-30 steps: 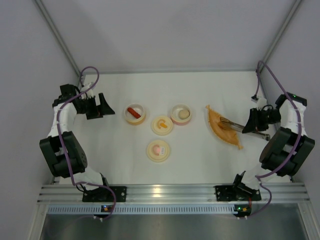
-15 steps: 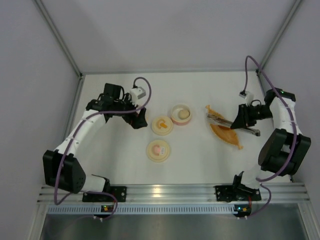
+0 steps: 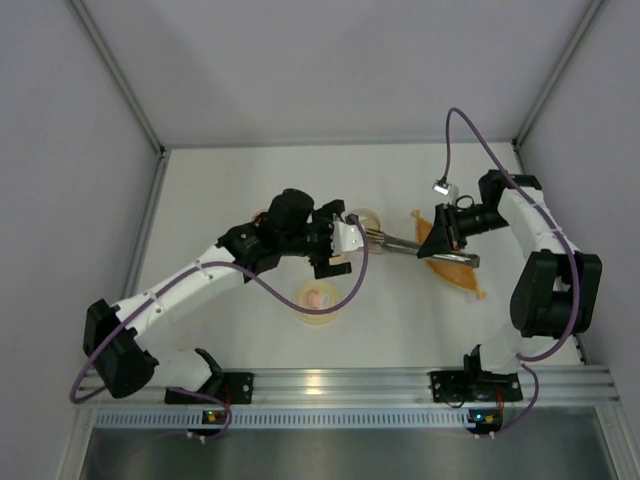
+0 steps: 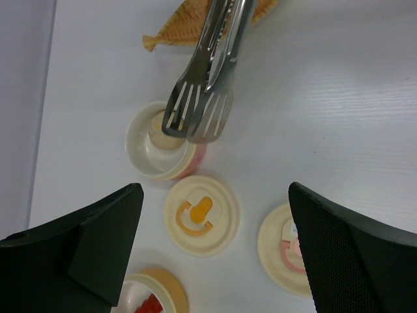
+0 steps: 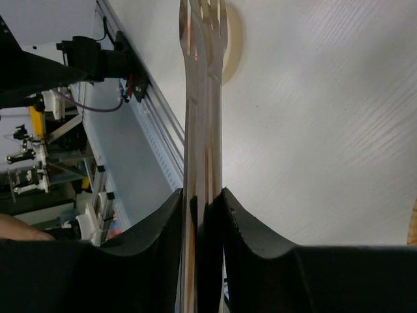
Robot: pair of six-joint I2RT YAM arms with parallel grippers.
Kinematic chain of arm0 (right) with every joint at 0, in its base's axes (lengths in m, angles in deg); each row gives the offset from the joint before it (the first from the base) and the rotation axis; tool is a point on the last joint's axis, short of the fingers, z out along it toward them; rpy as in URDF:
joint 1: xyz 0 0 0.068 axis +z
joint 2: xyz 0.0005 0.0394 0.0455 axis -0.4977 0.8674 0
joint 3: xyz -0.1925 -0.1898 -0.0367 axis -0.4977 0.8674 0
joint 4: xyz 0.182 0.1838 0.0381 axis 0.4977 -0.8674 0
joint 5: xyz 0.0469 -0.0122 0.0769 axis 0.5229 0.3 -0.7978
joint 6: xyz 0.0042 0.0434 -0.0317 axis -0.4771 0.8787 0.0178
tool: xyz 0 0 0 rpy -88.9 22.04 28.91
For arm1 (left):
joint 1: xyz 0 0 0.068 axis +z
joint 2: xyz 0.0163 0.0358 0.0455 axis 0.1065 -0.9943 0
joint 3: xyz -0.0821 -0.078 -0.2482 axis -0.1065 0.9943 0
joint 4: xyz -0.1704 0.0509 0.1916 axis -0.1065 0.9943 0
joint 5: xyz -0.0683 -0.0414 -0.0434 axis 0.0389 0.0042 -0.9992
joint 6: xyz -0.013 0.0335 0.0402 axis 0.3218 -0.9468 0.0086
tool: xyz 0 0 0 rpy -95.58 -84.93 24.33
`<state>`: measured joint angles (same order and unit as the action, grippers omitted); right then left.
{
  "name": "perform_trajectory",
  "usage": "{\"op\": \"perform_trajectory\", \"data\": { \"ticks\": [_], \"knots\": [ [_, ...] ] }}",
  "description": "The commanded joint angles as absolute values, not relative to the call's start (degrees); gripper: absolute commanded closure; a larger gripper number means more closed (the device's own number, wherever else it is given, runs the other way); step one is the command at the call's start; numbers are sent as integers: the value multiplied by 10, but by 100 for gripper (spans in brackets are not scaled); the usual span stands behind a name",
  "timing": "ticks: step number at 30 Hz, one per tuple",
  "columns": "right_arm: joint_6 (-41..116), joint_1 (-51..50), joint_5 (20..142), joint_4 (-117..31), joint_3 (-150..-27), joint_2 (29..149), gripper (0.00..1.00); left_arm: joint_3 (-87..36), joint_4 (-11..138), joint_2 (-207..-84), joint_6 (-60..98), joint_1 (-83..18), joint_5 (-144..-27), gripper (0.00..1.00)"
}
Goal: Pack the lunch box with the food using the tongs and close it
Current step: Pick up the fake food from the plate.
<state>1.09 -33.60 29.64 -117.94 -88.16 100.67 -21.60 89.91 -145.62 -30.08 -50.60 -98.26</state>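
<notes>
- The tongs [image 4: 210, 65] have left the orange tray [image 3: 455, 270], where they lay a second ago; the right gripper [image 5: 202, 215] is clamped round their middle and holds them out towards the middle of the white table [image 3: 230, 190]
- Their slotted tips now hang over the pink-walled cup [image 4: 140, 153], right above the cream-white ball [image 4: 161, 135] sitting inside it, so I judge the first pick-up is about to start
- The two arms of the tongs lie pressed almost together and nothing shows between the tips; whether they touch the ball I cannot tell
- The left arm, folded back at the far left edge a second ago, now reaches to the centre; the left gripper [image 3: 330, 242] hovers over the containers with its jaws spread wide and nothing in them, probably to steady a cup or handle a lid
- The red-orange sausage [image 4: 151, 304] lies in a second cup at the bottom edge of the left wrist view, cut off by the frame; from above, that cup is hidden under the left arm
- Two lids lie flat and off their cups, the orange-knob lid [image 4: 201, 215] and the pink-knob lid [image 3: 318, 298]; the orange-knob lid is also covered in the top view
- In the right wrist view the tips run to the top edge and the ball does not show
</notes>
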Motion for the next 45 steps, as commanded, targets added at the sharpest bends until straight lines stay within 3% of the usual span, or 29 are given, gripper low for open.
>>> {"op": "perform_trajectory", "data": {
  "ticks": [1,13,32,35,36,39,45],
  "knots": [
    [32,-315,245,-1174,-894,1004,73,-231,829,-1489,-345,-550,-946,2],
    [29,-276,227,-1180,-893,1006,72,-269,754,-1578,-295,-610,-964,2],
    [-64,-246,200,-1264,-896,1016,72,-319,727,-1665,-327,-641,-863,2],
    [-72,-242,202,-1270,-894,1017,72,-324,737,-1668,-335,-641,-873,8],
    [-72,-242,201,-1270,-894,1017,72,-326,748,-1669,-337,-641,-877,19],
    [-80,-242,199,-1273,-894,1021,70,-331,771,-1666,-345,-642,-894,34],
    [-87,-236,198,-1279,-895,1029,65,-332,784,-1662,-357,-641,-906,48]
  ]
}}
